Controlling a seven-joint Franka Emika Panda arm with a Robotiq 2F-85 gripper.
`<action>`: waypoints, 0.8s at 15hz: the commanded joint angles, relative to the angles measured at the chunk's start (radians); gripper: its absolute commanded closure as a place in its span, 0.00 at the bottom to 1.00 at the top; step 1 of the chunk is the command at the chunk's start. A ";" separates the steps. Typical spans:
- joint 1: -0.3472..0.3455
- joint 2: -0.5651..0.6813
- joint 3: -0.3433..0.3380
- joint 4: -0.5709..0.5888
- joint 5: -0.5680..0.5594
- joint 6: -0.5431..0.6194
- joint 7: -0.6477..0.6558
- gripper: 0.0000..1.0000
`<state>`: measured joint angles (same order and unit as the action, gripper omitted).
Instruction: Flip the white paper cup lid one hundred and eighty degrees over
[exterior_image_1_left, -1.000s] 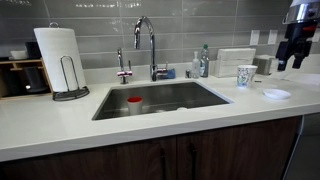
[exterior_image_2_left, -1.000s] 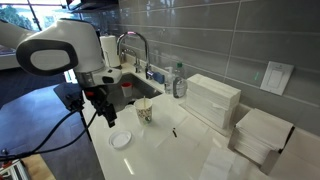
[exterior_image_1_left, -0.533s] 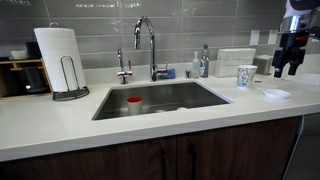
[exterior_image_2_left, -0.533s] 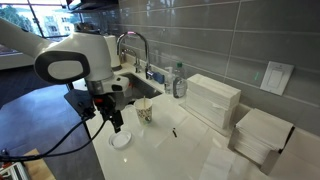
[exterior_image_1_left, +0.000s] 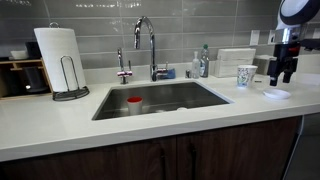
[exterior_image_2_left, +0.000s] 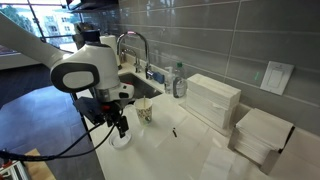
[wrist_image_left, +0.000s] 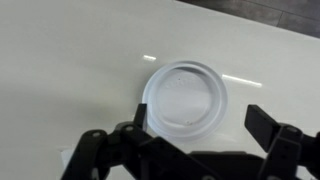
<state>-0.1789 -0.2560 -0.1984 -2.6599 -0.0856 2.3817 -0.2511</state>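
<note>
In an exterior view the gripper (exterior_image_1_left: 281, 74) hung just above the white paper cup lid (exterior_image_1_left: 277, 94), which lay flat on the counter (exterior_image_1_left: 150, 125) near the patterned cup (exterior_image_1_left: 246, 75). In an exterior view the white paper cup lid (exterior_image_2_left: 122, 141) sat directly beneath the gripper (exterior_image_2_left: 120, 130). Wrist view: fingers (wrist_image_left: 262, 118) spread wide, one off each side of the round white paper cup lid (wrist_image_left: 185, 97), holding nothing. Straight down looked the line.

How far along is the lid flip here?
So far: the gripper hovers over the lid, jaws open on either side of it. In hand: nothing; the lid lies flat on the counter, not gripped. Left: grip it, lift, turn it over, set it down.
</note>
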 joint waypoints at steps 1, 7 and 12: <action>0.017 0.072 -0.007 0.022 0.013 0.038 -0.039 0.00; 0.017 0.127 -0.005 0.044 0.014 0.026 -0.064 0.00; 0.016 0.151 -0.002 0.055 0.015 0.019 -0.084 0.00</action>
<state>-0.1680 -0.1343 -0.1972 -2.6222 -0.0857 2.4049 -0.3038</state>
